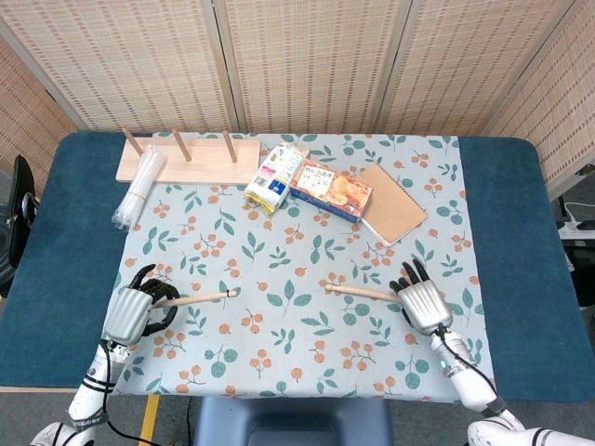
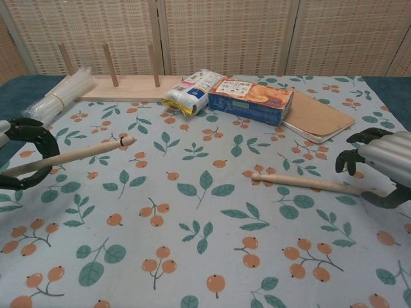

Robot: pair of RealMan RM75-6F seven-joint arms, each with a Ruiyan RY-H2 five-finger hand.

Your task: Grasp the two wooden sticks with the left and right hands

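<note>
Left hand (image 1: 130, 311): fingers curled round the butt end of the left stick (image 1: 200, 298), holding it; the chest view shows the stick passing through the closed hand (image 2: 22, 151) and rising at a slant, its knobbed tip clear of the cloth.
Right hand (image 1: 423, 299): fingers arched over the outer end of the right stick (image 1: 361, 293), parted and not yet closed; in the chest view the hand (image 2: 379, 163) sits above the stick (image 2: 302, 183) with a gap beneath the fingertips.
Right stick, position: flat on the tablecloth (image 1: 307, 344), near the front of the table, well apart from the left stick and the boxes behind.
Material (judged): turned wood, stiff and light; it should neither bend nor crush under a firm grip.
Surface (judged): smooth and round, so likely to roll on the cloth or slip if nudged sideways.
Where to grasp (judged): the thicker outer end directly under the right hand, fingers closing across the shaft from above, thumb opposing.
Risk (judged): a thin shaft lying flat leaves little room beneath; fingertips may push it away rather than lift it.
</note>
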